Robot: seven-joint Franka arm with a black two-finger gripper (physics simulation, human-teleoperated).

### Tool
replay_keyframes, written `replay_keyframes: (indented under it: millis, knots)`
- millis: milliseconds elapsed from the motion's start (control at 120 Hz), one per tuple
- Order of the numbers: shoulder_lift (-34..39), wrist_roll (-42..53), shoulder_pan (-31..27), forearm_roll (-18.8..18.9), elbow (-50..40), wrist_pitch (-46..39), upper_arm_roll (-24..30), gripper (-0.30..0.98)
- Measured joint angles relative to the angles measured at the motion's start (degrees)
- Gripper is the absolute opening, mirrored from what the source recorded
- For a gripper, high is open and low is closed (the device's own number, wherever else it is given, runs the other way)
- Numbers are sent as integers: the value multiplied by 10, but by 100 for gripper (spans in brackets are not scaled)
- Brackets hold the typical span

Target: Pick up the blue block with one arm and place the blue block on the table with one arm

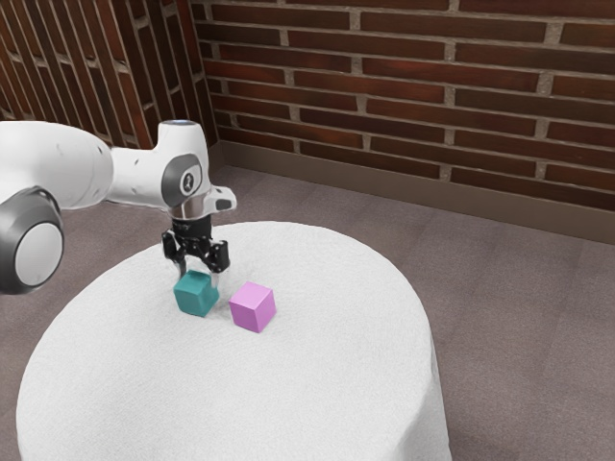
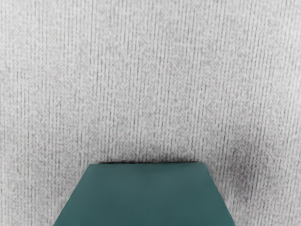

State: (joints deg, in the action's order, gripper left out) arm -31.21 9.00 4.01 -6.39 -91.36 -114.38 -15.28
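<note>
At the exterior view's left, the white arm (image 1: 62,163) comes in. Next, the black tool (image 1: 198,276) is right at the blue block (image 1: 196,294); if it grips the block, I cannot tell. This block is on the round table (image 1: 317,384). Just to its right, and a little nearer, sits the pink block (image 1: 252,309), apart from it.

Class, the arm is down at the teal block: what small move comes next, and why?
Probably a gentle closing of the end effector, without sideways motion: it is right at the teal block, but whether it already grips is unclear. The pink block stands close by, so drifting that way could bump it.
</note>
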Motion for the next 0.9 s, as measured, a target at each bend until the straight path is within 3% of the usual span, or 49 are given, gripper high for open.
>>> replay_keyframes:
  millis: [175,467,600,900]
  knots:
    - [43,4,8,20,50,43,-7,65]
    - [187,7,51,58,61,137,-5,68]
    - [220,7,83,106,85,187,0,68]
    - [245,5,94,130,101,269,4,68]
